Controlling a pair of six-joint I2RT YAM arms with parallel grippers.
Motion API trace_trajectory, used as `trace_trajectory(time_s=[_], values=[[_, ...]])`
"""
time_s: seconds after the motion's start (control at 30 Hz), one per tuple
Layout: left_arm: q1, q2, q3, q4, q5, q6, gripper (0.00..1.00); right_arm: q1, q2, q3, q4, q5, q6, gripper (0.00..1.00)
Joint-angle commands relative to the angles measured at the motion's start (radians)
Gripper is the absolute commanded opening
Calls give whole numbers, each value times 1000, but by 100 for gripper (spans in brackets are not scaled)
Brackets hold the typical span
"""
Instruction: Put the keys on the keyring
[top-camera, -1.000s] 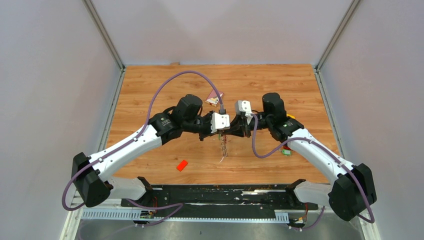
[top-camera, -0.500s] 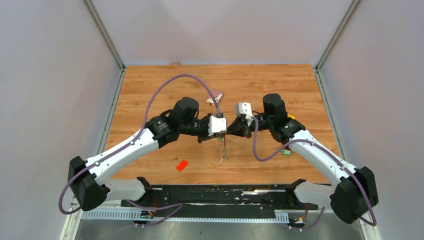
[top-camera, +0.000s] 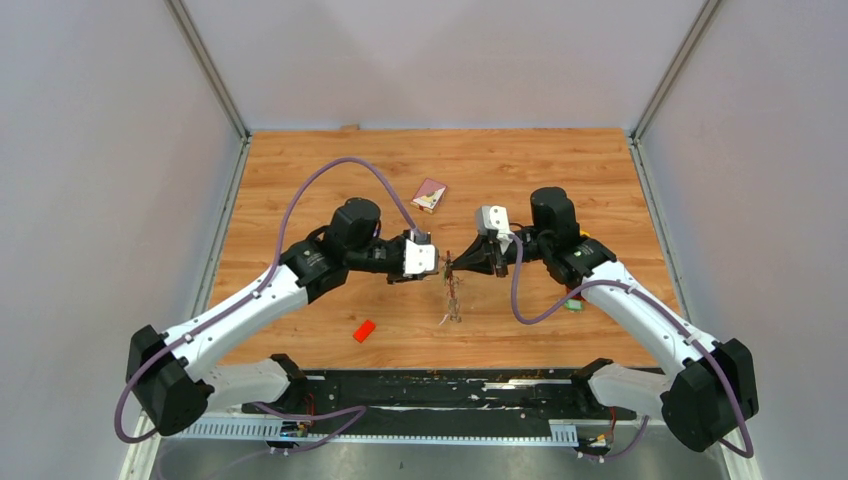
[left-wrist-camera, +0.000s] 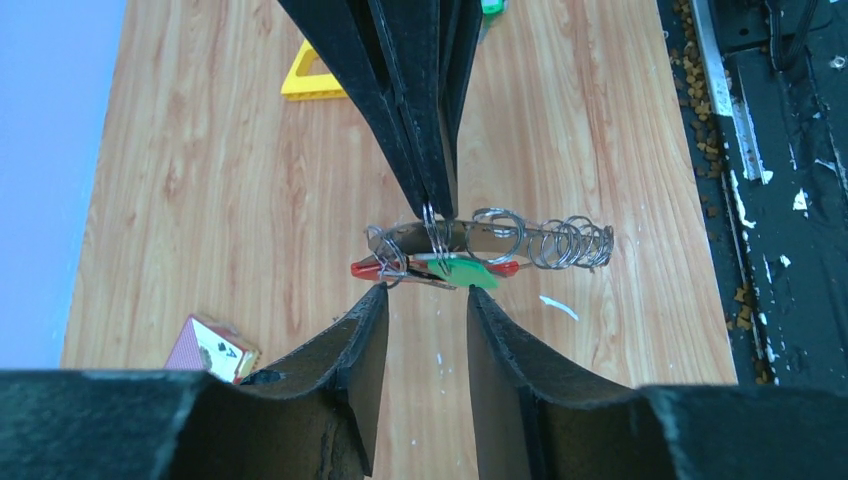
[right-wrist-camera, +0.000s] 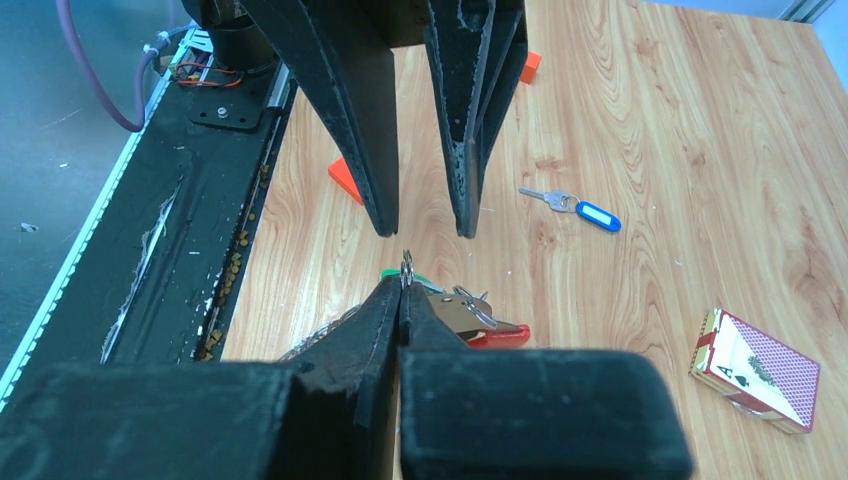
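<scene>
Right gripper (left-wrist-camera: 432, 200) pinches shut on a wire loop of the keyring (left-wrist-camera: 490, 240), hanging the bunch with its green-tagged key (left-wrist-camera: 462, 272) above the table (right-wrist-camera: 650, 120), apparently to steady it for the left gripper (left-wrist-camera: 427, 300), half-open and empty just beside it; blue-tagged key (right-wrist-camera: 585, 212) lies apart on the wood.

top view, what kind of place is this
Likely a robot lab test cell: a wood-grain tabletop boxed in by plain grey walls, with a left arm and right arm bolted to a black rail at its near edge.

The right hand (right-wrist-camera: 402, 280) hides much of the keyring (right-wrist-camera: 503, 334).
</scene>
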Motion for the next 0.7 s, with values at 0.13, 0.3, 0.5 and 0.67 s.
trace_trajectory(time_s=[0.13,0.3,0.5,0.67], values=[[0,58,26,92,89,-21,36,-7,-18,26,14,-47,-26,0],[0,77,28,102,94,-37,29,-8,-17,25,14,-43,-25,0],[0,95,32,111,117,-61,13,-7,-16,25,16,-38,-23,0],[0,97,25,107,126,-60,0,-7,-22,25,22,-24,-19,0]])
